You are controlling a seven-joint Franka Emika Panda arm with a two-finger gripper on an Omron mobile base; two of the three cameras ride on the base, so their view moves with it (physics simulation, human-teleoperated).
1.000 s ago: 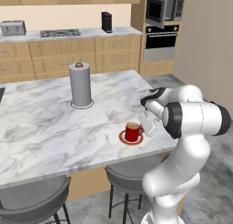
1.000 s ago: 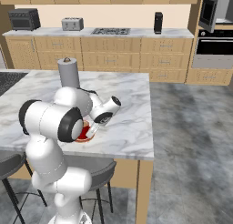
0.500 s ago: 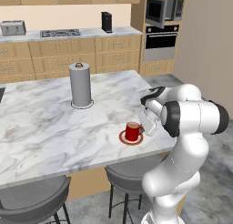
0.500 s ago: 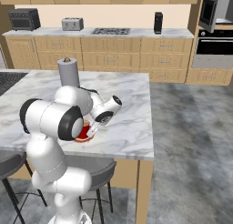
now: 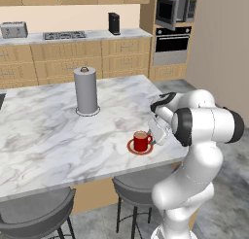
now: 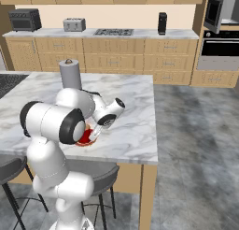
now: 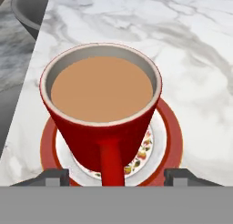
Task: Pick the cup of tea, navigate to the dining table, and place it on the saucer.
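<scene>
Wooden kitchen, grey stone floor.
Light wood cabinets (image 6: 112, 53) line the back wall under a pale counter (image 6: 93, 33) bearing a toaster (image 6: 74, 24), a black toaster oven (image 6: 24, 19) and a hob (image 6: 113, 32). A wall oven (image 5: 168, 44) stands at right. Grey stools (image 5: 36, 218) sit nearest.

- The cup of tea (image 5: 141, 141) stands upright on the saucer (image 5: 131, 147), near the dining table (image 5: 44, 136) edge.
- The gripper (image 5: 156, 133) sits just beside it.
- A paper-towel roll (image 5: 86, 90) stands well apart.
</scene>
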